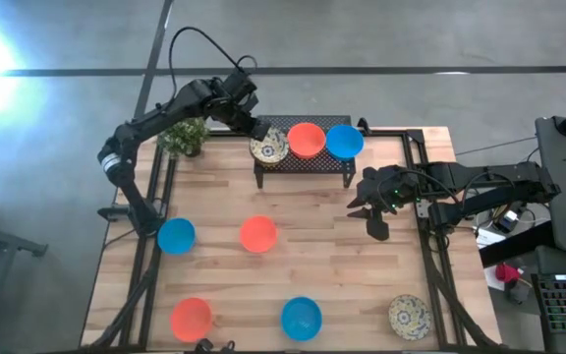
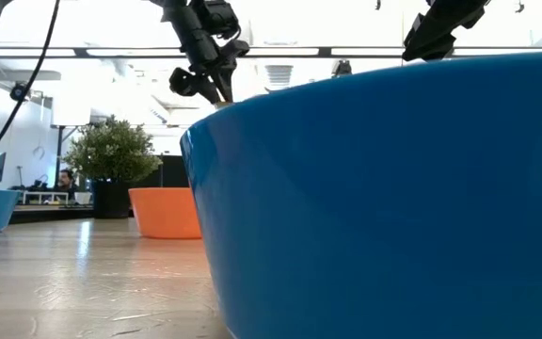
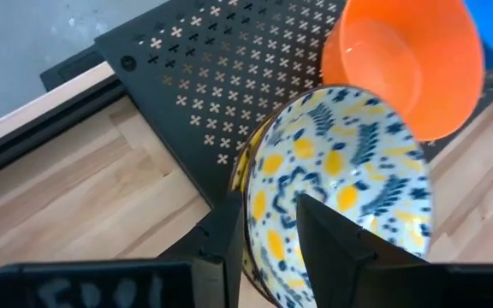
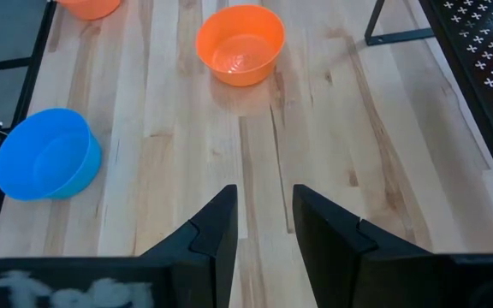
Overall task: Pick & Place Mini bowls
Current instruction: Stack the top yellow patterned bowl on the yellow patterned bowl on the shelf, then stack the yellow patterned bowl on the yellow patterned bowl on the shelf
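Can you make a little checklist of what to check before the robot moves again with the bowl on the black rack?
1. Left gripper straddles the rim of the patterned bowl, one of its fingers inside, one outside: ok.
2. Patterned bowl sits flat on the black rack: not ok, it looks tilted.
3. Orange bowl and blue bowl sit on the rack beside it: ok.
4. Gap between patterned bowl and orange bowl: cannot tell, they look very close.
5. Right gripper holds nothing, hovering over bare table: ok.
6. Bowls on the table stay away from both arms: ok.
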{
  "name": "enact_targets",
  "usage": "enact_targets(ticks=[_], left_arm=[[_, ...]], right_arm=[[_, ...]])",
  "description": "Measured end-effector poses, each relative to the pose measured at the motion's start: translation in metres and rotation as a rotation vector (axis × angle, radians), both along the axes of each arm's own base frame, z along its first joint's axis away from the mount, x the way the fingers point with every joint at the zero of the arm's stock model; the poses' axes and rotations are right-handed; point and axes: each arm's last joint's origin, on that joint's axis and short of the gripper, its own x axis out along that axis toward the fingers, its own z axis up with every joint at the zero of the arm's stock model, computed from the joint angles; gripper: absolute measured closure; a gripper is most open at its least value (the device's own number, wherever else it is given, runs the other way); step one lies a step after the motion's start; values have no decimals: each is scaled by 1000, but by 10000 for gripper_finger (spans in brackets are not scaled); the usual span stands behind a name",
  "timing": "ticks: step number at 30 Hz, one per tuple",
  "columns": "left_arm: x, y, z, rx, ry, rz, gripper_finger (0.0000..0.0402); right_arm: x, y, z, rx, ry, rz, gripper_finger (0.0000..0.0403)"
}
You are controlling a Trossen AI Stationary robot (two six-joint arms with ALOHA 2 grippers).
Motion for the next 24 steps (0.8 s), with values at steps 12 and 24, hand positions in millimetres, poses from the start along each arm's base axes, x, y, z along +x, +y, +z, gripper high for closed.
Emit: enact_targets(ticks=[12,24], left_arm=[[-1,0,4,36,16,20,300],[-3,-8,42,190,-38,-83,301]], right_arm=[[0,0,0,0,1,0,291],[0,0,0,-27,-2,27,292]])
